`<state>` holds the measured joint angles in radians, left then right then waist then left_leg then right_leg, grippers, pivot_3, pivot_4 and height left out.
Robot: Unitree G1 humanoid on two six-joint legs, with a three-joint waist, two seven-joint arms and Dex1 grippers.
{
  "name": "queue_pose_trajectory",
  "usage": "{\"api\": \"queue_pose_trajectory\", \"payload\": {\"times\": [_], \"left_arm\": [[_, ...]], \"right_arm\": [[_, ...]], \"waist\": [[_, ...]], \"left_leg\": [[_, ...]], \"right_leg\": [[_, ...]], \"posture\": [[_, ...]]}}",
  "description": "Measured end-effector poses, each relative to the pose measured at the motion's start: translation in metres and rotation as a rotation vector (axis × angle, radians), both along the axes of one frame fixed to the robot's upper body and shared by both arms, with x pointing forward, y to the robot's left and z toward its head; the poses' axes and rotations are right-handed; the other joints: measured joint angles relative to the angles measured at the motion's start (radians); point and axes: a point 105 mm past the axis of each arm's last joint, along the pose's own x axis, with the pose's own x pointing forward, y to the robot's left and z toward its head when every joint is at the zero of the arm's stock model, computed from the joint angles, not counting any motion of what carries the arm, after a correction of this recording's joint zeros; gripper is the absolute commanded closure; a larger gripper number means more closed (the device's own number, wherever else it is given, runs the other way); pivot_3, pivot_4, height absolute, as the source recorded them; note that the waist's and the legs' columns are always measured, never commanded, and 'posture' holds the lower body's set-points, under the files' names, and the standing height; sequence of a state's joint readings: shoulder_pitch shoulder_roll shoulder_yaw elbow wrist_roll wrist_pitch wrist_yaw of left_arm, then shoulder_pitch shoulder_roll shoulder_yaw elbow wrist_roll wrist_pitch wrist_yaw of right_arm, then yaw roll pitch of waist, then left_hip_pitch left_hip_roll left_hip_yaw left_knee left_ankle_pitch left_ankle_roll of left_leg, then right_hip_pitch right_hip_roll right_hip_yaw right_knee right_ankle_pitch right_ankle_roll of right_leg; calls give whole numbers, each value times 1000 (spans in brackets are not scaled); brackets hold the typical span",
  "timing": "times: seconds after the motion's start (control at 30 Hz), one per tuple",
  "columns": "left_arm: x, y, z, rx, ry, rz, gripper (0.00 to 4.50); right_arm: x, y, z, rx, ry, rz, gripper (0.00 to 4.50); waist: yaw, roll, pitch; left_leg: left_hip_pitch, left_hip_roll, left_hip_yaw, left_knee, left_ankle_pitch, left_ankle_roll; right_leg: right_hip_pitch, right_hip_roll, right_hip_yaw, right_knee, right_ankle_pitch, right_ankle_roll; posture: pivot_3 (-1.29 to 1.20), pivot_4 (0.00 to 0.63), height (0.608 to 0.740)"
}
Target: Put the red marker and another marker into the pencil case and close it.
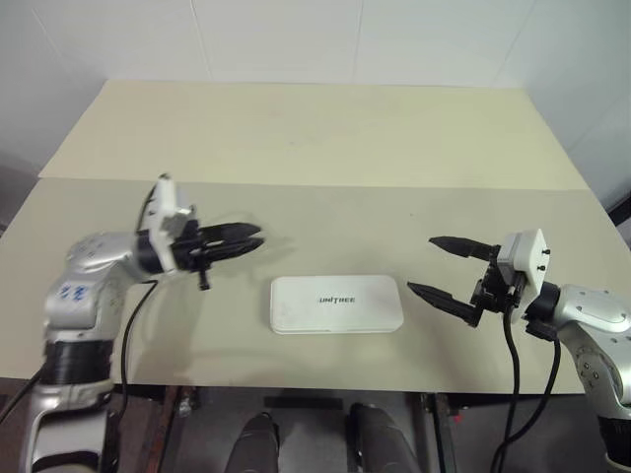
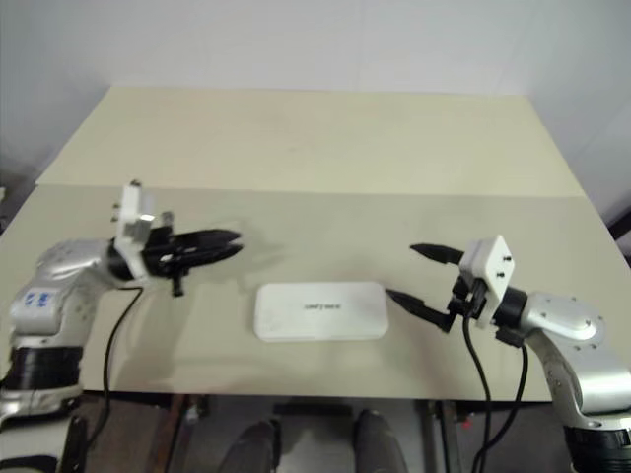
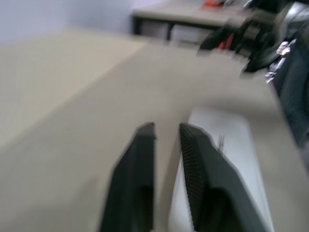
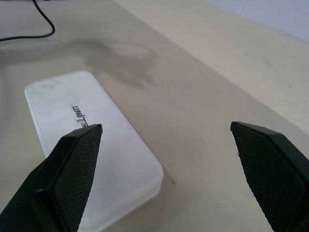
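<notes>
From the head camera, the pencil case lies shut and flat near the front edge of the matte beige table, a smooth white plastic slab with rounded corners and dark lettering on its lid. To its left the left gripper hangs above the tabletop, apart from the case, its two slim black fingers pointing toward the centre with only a narrow slit between them. To the case's right the right gripper is spread wide, tapered black fingers aimed at the case's short end, close but not touching.

Over to the left wrist camera: blurred ribbed finger pads, a thin gap between them, white case beyond.

Right wrist camera now: two dimpled, rubbery pads stand far apart, nothing between them, the glossy case lid just past one pad.
</notes>
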<state>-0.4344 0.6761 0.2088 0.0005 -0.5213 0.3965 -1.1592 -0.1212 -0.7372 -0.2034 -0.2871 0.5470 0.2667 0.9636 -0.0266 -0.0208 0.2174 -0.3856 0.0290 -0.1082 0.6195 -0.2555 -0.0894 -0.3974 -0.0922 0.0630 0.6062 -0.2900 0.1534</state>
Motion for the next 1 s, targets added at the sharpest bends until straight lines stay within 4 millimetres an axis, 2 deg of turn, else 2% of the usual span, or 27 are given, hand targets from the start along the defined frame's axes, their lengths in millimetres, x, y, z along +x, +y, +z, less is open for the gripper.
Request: {"api": "queue_pose_trajectory", "payload": {"times": [0.17, 0.23, 0.27, 0.43, 0.57, 0.67, 0.77, 0.87, 1.0], "left_arm": [[-7, 12, -6, -11, -5, 49, 912], [-7, 15, -9, -11, -15, 75, 156], [-7, 15, -9, -13, -20, 83, 29], [-9, 17, -12, -6, -41, 99, 29], [-4, 15, -5, 19, -112, 107, 29], [6, 10, 0, 29, -162, 104, 29], [12, 0, -2, 15, -158, 84, 29], [12, -10, -1, 20, -160, 44, 29], [11, -12, 0, 26, -163, 21, 29]], "right_arm": [[11, 0, 17, 2, -99, 6, 0], [14, -2, 18, 7, -100, 2, 0], [15, -3, 17, 8, -94, 2, 0], [15, -1, 20, 0, -99, 28, 0], [12, -5, 22, -48, -84, 54, 0], [10, -12, 24, -58, -79, 38, 0], [6, -22, 19, -82, -51, 15, 0], [5, -25, 19, -88, -46, 8, 0], [5, -28, 18, -89, -44, -7, 0]], "waist": [[3, 0, 0], [1, 0, 0], [1, 0, 0], [-1, 0, 0], [-1, 0, 0], [5, 0, 0], [4, 0, 0], [-2, 0, 0], [-5, 0, 0]], "left_leg": [[-1, 0, 0, 1, 0, 0], [0, 0, 0, 0, 0, 0], [-1, 0, 0, 0, 0, 0], [-1, 0, 0, -1, 0, 0], [0, 0, 0, -1, 0, 0], [-1, 0, 0, 0, 0, 0], [-1, 0, 0, 0, 0, 0], [-1, 0, 0, -1, 0, 0], [0, 0, 0, -1, 0, 0]], "right_leg": [[0, -1, 0, -2, 0, 0], [0, 0, 0, -2, 0, 0], [0, 0, 0, -2, 0, 0], [0, -1, 0, -2, 0, 0], [0, 0, 0, -2, 0, 0], [1, -1, 0, -2, 1, 1], [1, 0, 0, -3, 1, 1], [0, 0, 0, -3, 1, 1], [0, 0, 0, -2, 1, 1]], "posture": [[0, 150, 740], [0, 150, 740], [0, 150, 740], [0, 150, 740], [0, 150, 740], [0, 150, 740], [0, 150, 740], [0, 150, 740], [0, 150, 740]]}}
